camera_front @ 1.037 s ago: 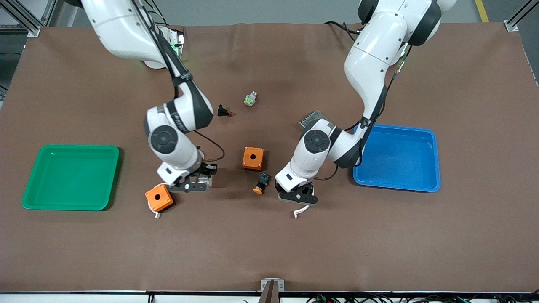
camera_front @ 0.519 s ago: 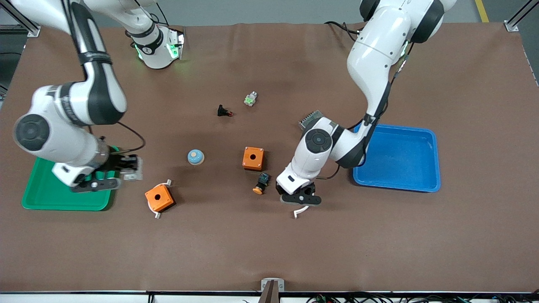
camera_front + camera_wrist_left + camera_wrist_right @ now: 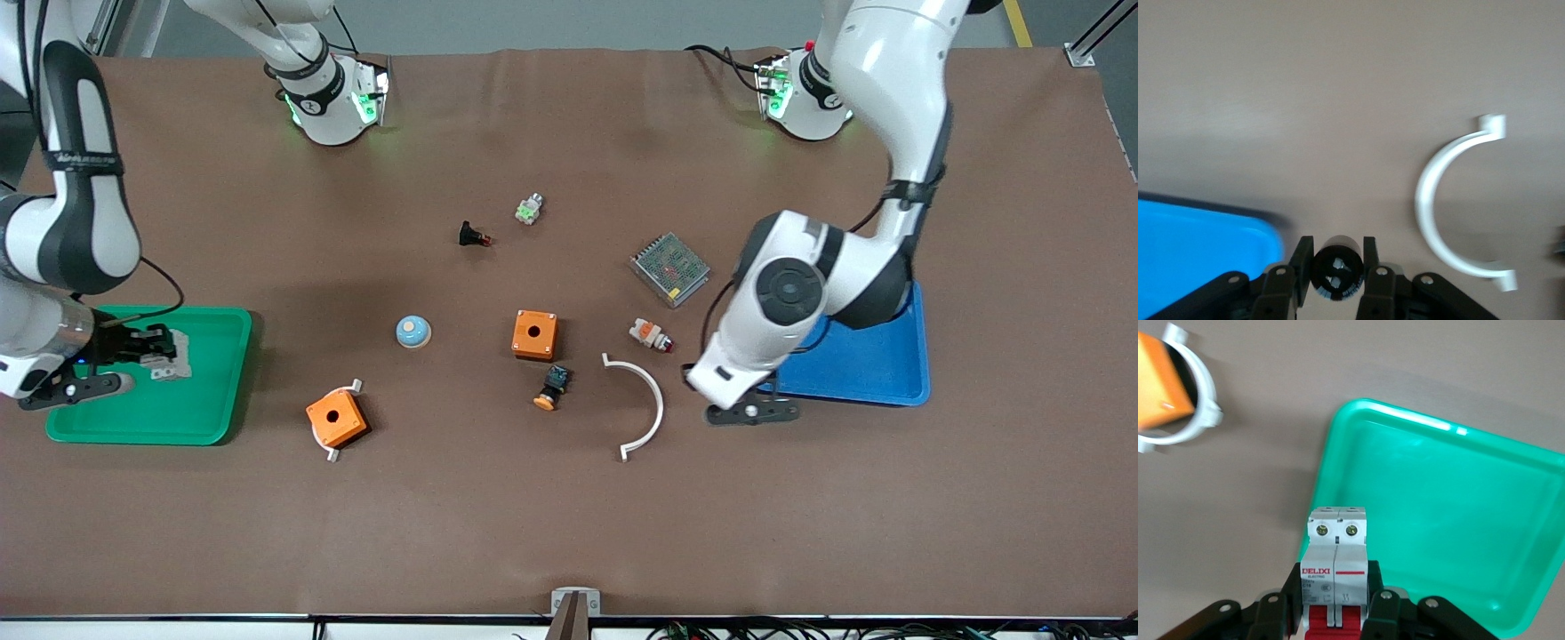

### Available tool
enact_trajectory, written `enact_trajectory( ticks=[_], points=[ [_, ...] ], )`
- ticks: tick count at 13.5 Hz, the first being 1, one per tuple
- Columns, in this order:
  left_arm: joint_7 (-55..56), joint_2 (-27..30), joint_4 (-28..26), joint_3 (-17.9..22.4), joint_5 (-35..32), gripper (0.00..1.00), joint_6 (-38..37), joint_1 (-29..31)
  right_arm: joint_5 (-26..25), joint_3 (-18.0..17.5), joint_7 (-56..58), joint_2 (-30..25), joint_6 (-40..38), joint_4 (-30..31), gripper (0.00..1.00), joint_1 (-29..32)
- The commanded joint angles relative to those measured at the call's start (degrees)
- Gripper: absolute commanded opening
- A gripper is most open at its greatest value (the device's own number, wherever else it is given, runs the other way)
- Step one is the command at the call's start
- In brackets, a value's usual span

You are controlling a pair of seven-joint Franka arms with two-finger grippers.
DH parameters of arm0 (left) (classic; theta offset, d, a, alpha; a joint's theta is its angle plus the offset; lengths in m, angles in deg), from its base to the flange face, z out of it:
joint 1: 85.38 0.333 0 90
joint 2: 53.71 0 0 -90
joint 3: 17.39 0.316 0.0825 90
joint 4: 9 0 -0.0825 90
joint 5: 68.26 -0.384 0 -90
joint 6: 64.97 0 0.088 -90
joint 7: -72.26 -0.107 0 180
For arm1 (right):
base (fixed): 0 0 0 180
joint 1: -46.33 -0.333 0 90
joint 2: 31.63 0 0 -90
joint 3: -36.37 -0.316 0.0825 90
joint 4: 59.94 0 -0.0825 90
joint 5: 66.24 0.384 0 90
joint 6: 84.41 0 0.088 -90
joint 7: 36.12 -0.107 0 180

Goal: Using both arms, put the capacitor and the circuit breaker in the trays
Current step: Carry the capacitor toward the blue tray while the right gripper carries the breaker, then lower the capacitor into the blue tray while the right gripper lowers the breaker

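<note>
My right gripper (image 3: 153, 354) is shut on the circuit breaker (image 3: 171, 365), a white block with red levers, and holds it over the green tray (image 3: 213, 391) at its edge toward the table's middle. In the right wrist view the breaker (image 3: 1336, 563) sits between the fingers (image 3: 1378, 590) above the tray's rim (image 3: 1338, 427). My left gripper (image 3: 751, 411) hangs over the table beside the blue tray (image 3: 889, 373). The left wrist view shows it shut on the capacitor (image 3: 1336, 267), a small black cylinder, with the blue tray's corner (image 3: 1205, 237) close by. The capacitor is hidden in the front view.
On the table's middle lie a white plastic arc (image 3: 642, 405), a white-orange-red connector (image 3: 649, 334), a mesh-covered metal box (image 3: 669, 268), a black-and-orange push button (image 3: 551, 388), two orange boxes (image 3: 534, 333) (image 3: 335, 420), a blue dome (image 3: 412, 332) and two small parts (image 3: 473, 236) (image 3: 529, 209).
My right arm swung from the table's middle to the green tray with the breaker. My left arm moved from beside the push button to the blue tray's corner, uncovering the arc and connector.
</note>
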Motion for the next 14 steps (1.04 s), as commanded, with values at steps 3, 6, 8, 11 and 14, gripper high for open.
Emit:
enact_trajectory(
  ticks=[3,6,8,11,14],
  points=[
    [-15.7,9.2,-15.9,-0.8,-0.8,0.01,1.2,11.5,-0.4,-1.3,9.6,5.7,4.2,0.0,0.01,5.1],
    [-21.3,9.6,-20.0,-1.0,-0.6,0.01,2.7,16.2,-0.3,-1.4,13.4,8.5,7.8,-0.1,0.02,6.0],
    [-21.3,9.6,-24.3,-1.0,-0.6,0.01,6.9,16.7,-0.1,-1.5,13.4,10.1,9.2,-0.2,0.04,6.0],
    [-21.3,9.5,-28.5,-0.9,-0.6,0.02,11.0,16.8,0.2,-1.5,13.5,11.7,10.5,-0.3,0.07,6.0],
    [-21.3,8.5,-28.6,-0.9,-0.5,0.15,12.0,16.7,0.3,-1.6,13.4,12.4,11.3,-0.5,0.13,6.0]
  ],
)
